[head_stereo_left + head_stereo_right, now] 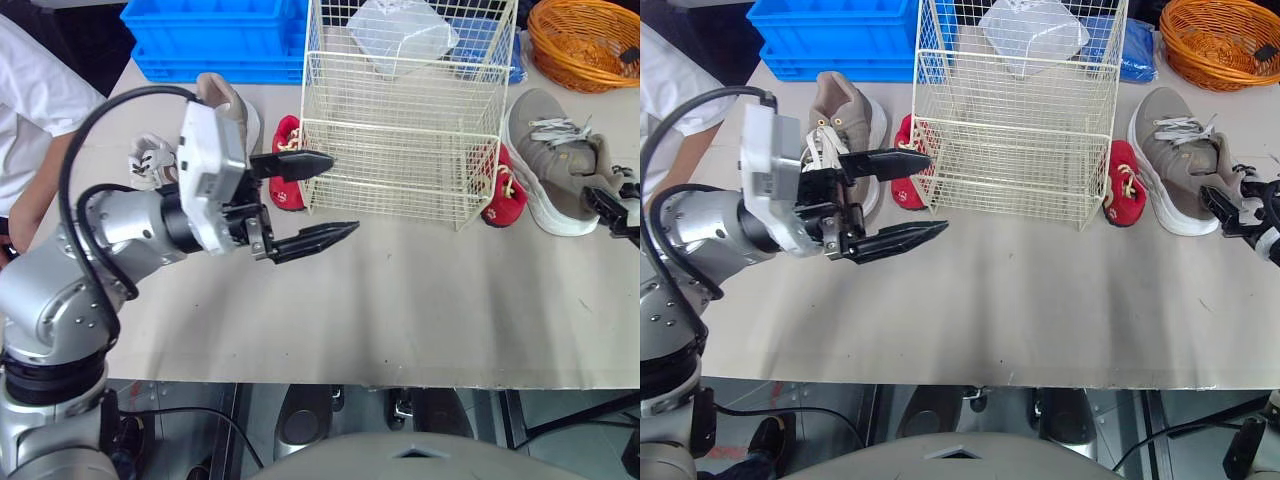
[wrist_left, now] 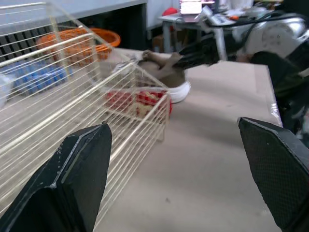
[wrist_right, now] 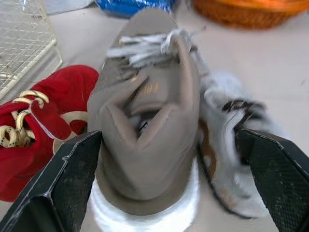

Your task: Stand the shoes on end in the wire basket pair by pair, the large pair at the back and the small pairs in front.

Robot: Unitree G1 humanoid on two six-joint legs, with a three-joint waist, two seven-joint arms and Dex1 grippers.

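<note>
- The large grey sneaker [image 3: 145,96] lay on its sole on the table [image 1: 400,320], just right of the basket [image 1: 400,140], toe towards the far edge and heel towards the robot.
- The right gripper [image 3: 169,140] sat at that heel, fingers spread wide to either side of the shoe and gripping nothing. The sneaker's long axis ran straight away from it.
- A red shoe [image 3: 34,121] lay just beside the sneaker on the basket side, and a small pale shoe [image 3: 231,145] pressed close on its other flank, leaving the fingers little room.
- The basket held no shoes, so the task appeared to be at its start, with the large pair due at the back.
- The left gripper [image 1: 342,195] hovered wide open and empty at the basket's left front corner, with the second sneaker [image 1: 845,110] and second red shoe [image 1: 288,165] just beyond it.
- The right arm was the nearer to the right-hand sneaker, and a heel-end grasp looked the likely next move.
</note>
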